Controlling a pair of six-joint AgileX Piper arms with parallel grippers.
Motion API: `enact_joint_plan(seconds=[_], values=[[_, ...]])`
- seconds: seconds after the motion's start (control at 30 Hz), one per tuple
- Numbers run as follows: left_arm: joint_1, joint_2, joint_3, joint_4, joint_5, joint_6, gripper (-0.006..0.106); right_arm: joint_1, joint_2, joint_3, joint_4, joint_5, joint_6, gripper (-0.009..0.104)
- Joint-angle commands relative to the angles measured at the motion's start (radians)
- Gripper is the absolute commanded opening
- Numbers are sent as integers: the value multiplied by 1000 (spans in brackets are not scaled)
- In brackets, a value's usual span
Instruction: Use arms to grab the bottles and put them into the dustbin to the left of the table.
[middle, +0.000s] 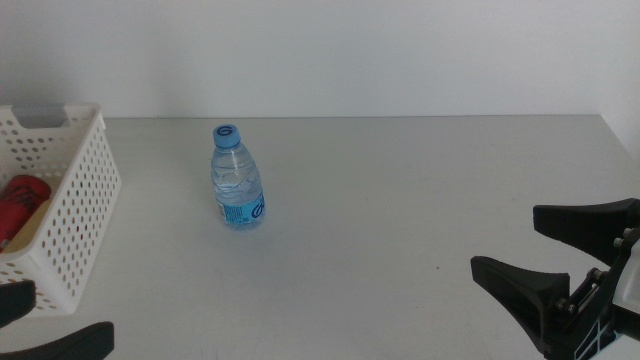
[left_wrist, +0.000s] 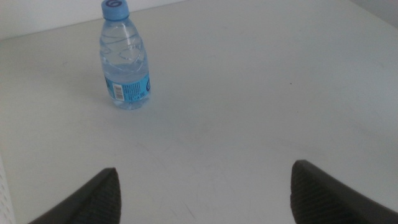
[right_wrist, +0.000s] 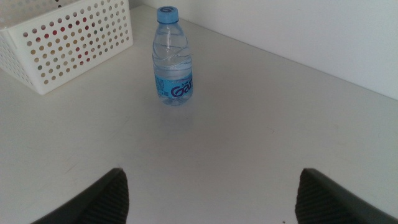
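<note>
The small clear water bottle with a blue cap stood upright on the plain off-white table, around ten o'clock from the table's middle. At nine o'clock the white perforated plastic dustbin held a red can. The left black gripper was moving at seven o'clock, jaws spread wide and empty. The right black gripper was at four o'clock, jaws also apart, holding nothing.

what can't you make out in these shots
- Dustbin contents, middle view: the wall and the picture's edge hide all but a red can.
- Water bottle small print: too small in every view.
- Left gripper, middle view: cut off by the bottom edge.
</note>
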Motion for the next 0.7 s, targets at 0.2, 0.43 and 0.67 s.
enact_joint_plan(seconds=[0.2,0.43,0.67], values=[[-7,24,-26,0,-320,-5,93,2,-7,-39,-4,-79,-12,70],[-7,106,-26,49,-467,-5,93,2,-7,-39,-4,-79,-12,70],[-7,269,-28,115,-565,-9,93,2,-7,-39,-4,-79,-12,70]])
